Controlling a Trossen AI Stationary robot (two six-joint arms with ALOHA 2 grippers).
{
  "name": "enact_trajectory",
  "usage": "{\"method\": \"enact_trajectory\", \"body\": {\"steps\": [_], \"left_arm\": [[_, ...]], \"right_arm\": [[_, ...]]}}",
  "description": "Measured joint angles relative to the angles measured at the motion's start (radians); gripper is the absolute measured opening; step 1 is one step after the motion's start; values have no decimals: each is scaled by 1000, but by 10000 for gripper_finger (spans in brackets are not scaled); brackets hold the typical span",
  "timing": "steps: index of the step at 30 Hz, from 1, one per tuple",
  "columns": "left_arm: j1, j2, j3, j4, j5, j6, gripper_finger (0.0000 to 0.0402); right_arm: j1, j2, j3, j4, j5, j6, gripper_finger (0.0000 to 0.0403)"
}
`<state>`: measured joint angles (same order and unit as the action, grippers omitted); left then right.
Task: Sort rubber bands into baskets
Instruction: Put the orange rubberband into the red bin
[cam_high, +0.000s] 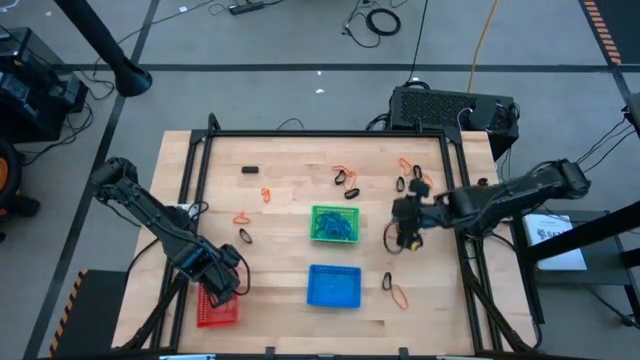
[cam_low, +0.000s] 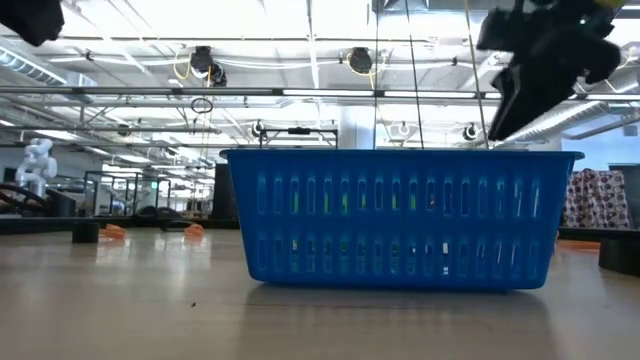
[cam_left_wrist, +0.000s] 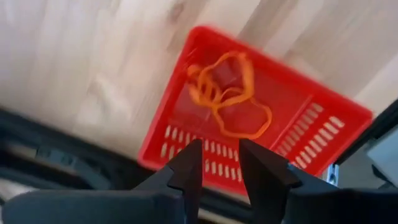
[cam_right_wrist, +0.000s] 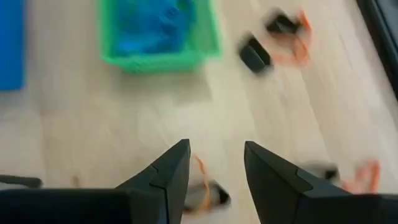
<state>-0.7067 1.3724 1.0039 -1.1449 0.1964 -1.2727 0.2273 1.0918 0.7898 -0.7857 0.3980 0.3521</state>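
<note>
At the left of the tabletop (cam_high: 280, 330), near its front edge, the red basket (cam_high: 217, 309) is seen, with the left gripper (cam_high: 222, 284) held just above its rear edge. In the left wrist view the jaws are shown slightly spread with nothing between them, and a tangle of orange rubber bands (cam_left_wrist: 227, 93) is seen lying inside the red basket (cam_left_wrist: 298, 112). Farther back on the left half, loose orange bands (cam_high: 266, 194) and a black band (cam_high: 246, 236) are scattered on the wood, and a small black block (cam_high: 250, 170) lies apart from them.

At the middle, the green basket (cam_high: 334, 224) is filled with blue rubber bands (cam_high: 336, 230), and the blue basket (cam_high: 333, 285) is placed in front of it, nearer the front edge. In the low view the blue basket (cam_low: 400, 220) fills the centre.

To the right of the green basket, the right gripper (cam_high: 404, 236) is held over the tabletop. Its jaws are spread and empty in the right wrist view, with an orange and a black band (cam_right_wrist: 208, 190) lying on the wood just below them. More orange and black bands (cam_high: 412, 178) are scattered behind this gripper, and others (cam_high: 395, 290) lie right of the blue basket.
</note>
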Motion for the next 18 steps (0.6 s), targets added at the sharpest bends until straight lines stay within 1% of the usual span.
{"method": "enact_trajectory", "body": {"steps": [3,5,9,11,13,15,18], "left_arm": [[-1,0,0,-29,29,-3,112],[-1,0,0,-36,32,-2,112],[-1,0,0,-49,16,36,112],[-1,0,0,-48,-41,83,112],[-1,0,0,-41,-100,120,112],[0,0,0,-31,-120,129,112],[-1,0,0,-32,-120,129,112]], "right_arm": [[-84,-27,0,-92,-20,81,146],[-138,-27,0,-137,-87,113,146],[-197,5,-14,-123,-183,113,146],[-213,34,-33,-97,-214,96,146],[-221,68,-52,-69,-220,66,146],[-227,102,-68,-46,-218,25,146],[-228,155,-72,5,-219,-49,146]]}}
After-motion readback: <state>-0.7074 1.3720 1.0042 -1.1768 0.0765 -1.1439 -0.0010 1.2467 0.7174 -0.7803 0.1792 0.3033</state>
